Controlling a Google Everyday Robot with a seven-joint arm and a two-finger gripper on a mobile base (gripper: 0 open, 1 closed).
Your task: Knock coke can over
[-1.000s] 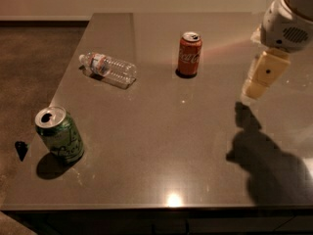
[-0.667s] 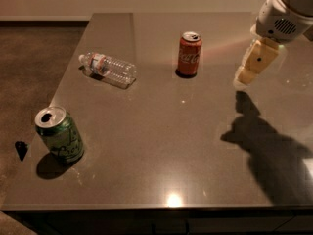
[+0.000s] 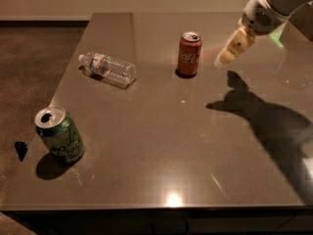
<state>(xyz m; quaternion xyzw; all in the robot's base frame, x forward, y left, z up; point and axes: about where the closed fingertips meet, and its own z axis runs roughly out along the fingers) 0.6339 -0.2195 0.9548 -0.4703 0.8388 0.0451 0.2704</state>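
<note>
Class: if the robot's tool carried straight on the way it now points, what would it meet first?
Probably the small red aluminium coke can: the tool, hovering beside it, points down-left toward it, though depth is unclear.

coke can [image 3: 189, 55]: Coca-Cola script | gripper [image 3: 227, 57]: near it, apart

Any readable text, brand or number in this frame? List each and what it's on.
"Coca-Cola": white script on the coke can, blurred, recognisable mostly by its shape.
Green can: markings too blurred to read.
Water bottle: label too blurred to read.
Gripper, in the air right of the coke can: no text visible.
</note>
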